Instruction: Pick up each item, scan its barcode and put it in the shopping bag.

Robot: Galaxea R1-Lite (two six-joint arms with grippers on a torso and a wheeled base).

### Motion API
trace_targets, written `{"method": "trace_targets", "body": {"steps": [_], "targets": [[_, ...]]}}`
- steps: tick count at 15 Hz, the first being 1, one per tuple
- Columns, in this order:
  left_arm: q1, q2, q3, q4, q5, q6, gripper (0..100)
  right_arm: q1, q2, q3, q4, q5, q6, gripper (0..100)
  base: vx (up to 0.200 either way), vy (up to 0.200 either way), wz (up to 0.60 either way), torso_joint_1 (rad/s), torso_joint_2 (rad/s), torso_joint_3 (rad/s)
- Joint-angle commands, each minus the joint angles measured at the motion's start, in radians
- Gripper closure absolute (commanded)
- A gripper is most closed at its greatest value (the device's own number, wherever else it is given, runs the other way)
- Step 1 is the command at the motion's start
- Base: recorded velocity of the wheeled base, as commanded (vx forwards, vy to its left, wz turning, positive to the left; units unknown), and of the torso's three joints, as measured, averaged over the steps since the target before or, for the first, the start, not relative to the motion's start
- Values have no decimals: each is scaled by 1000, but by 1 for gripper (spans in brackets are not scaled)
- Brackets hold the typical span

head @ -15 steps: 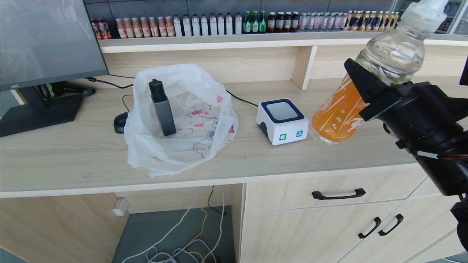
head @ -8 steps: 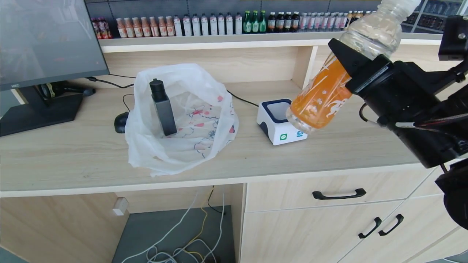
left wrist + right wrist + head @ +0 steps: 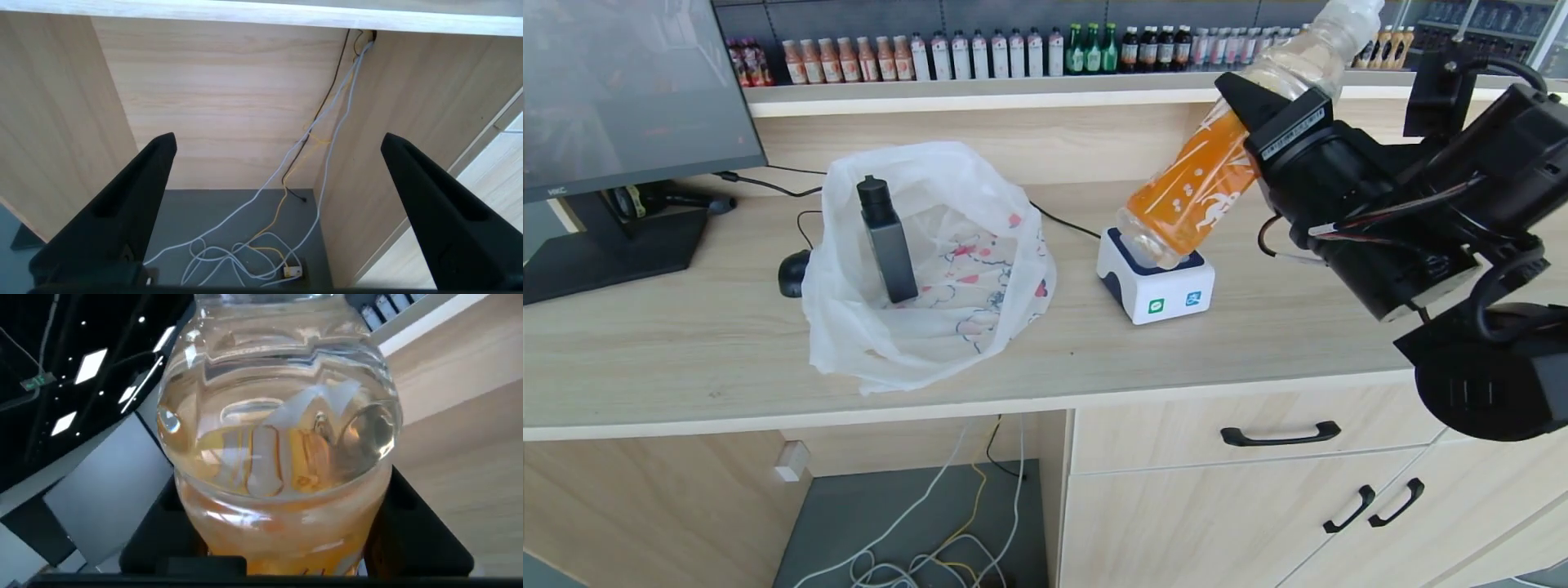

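My right gripper (image 3: 1270, 114) is shut on an orange-labelled drink bottle (image 3: 1201, 184), held tilted with its base just above the white scanner (image 3: 1153, 282) on the counter. In the right wrist view the bottle (image 3: 278, 457) sits between the black fingers (image 3: 409, 514). A white plastic shopping bag (image 3: 931, 261) stands open left of the scanner, with a dark grey bottle (image 3: 886, 241) upright inside. My left gripper (image 3: 278, 212) is open below the counter, facing loose cables on the floor.
A monitor (image 3: 621, 90) on its stand sits at the counter's far left, with a black mouse (image 3: 791, 273) beside the bag. A shelf of bottles (image 3: 1045, 51) runs along the back. Drawers with black handles (image 3: 1278, 435) are below the counter (image 3: 1298, 327).
My right arm has carried the drink bottle leftward from beside the scanner to over its top window, tilting it further. The bag and grey bottle have not moved.
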Motion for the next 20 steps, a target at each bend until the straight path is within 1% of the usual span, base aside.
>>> {"method": "trace_targets", "body": {"steps": [1,2,3,4,5,6,8,10,11,13,16,20], "targets": [[0,0,0,0,0,0,0,1,34,-16,18,-21,33,100,0,0,0,0,0,0],[0,0,0,0,0,0,0,1,61,-53,41,-77,91,100,0,0,0,0,0,0],[0,0,0,0,0,0,0,-1,84,-94,44,-97,120,100,0,0,0,0,0,0],[0,0,0,0,0,0,0,-1,90,-102,44,-100,125,100,0,0,0,0,0,0],[0,0,0,0,0,0,0,-4,122,-139,46,-100,155,100,0,0,0,0,0,0],[0,0,0,0,0,0,0,-4,122,-139,46,-100,155,100,0,0,0,0,0,0],[0,0,0,0,0,0,0,-4,145,-166,51,-102,231,100,0,0,0,0,0,0],[0,0,0,0,0,0,0,-3,137,-195,124,-103,309,100,0,0,0,0,0,0],[0,0,0,0,0,0,0,-10,136,-237,198,-120,390,100,0,0,0,0,0,0],[0,0,0,0,0,0,0,-39,154,-281,262,-136,493,100,0,0,0,0,0,0],[0,0,0,0,0,0,0,-45,156,-297,278,-131,574,100,0,0,0,0,0,0],[0,0,0,0,0,0,0,-59,174,-264,278,-136,620,100,0,0,0,0,0,0]]}}
